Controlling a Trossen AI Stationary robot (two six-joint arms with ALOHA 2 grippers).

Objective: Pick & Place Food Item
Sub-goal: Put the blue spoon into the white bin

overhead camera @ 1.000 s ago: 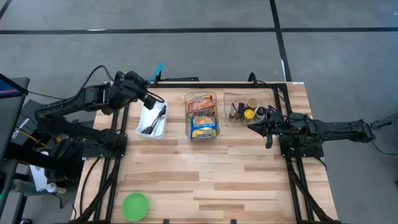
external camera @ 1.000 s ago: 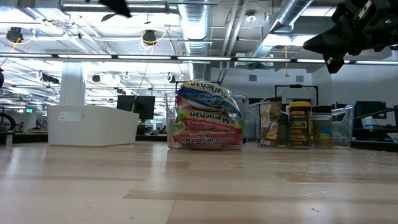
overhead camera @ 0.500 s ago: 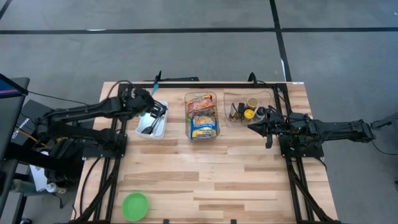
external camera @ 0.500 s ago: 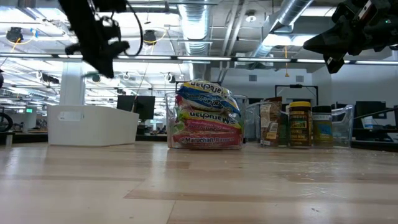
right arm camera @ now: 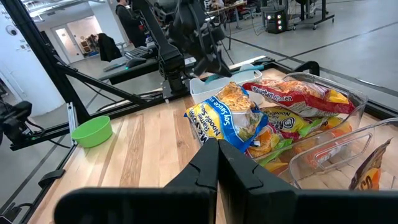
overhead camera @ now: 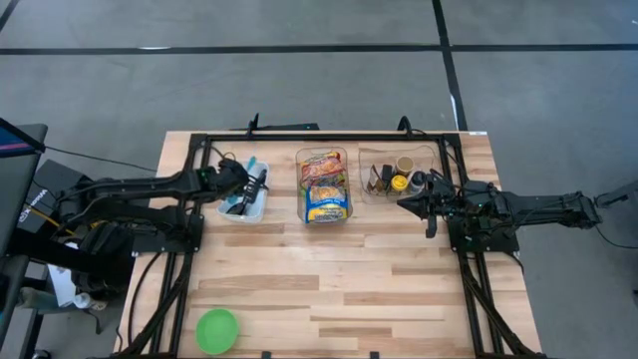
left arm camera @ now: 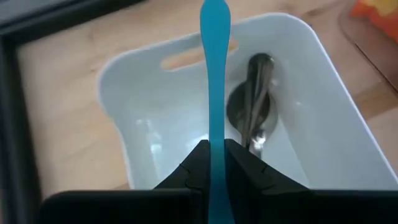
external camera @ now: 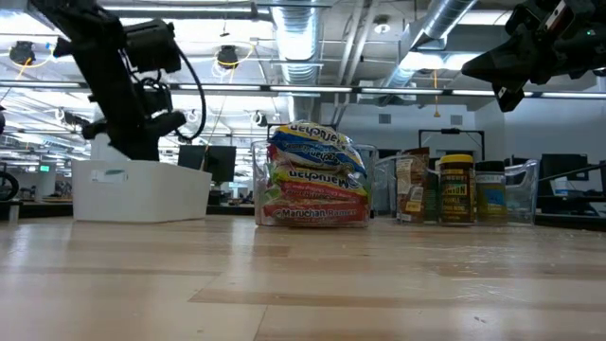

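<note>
The whole light wooden slatted desk [overhead camera: 329, 269] is seen from directly overhead. It is viewed level from its near edge by the low camera. The white plastic rectangular bin [left arm camera: 186, 118] is framed closely by the left wrist camera and shared with the other views.

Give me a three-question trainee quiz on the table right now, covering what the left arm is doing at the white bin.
1. True or false: the left gripper is shut on a blue utensil over the white bin.
2. What already lies inside the white bin? A) a metal spoon B) a ramen packet C) a spice jar
3. Fill in: the green bowl sits near the table's front edge on the robot's ____ side.

Key
1. True.
2. A, the metal spoon.
3. Left. The right gripper waits shut beside the clear jar bin.
</note>
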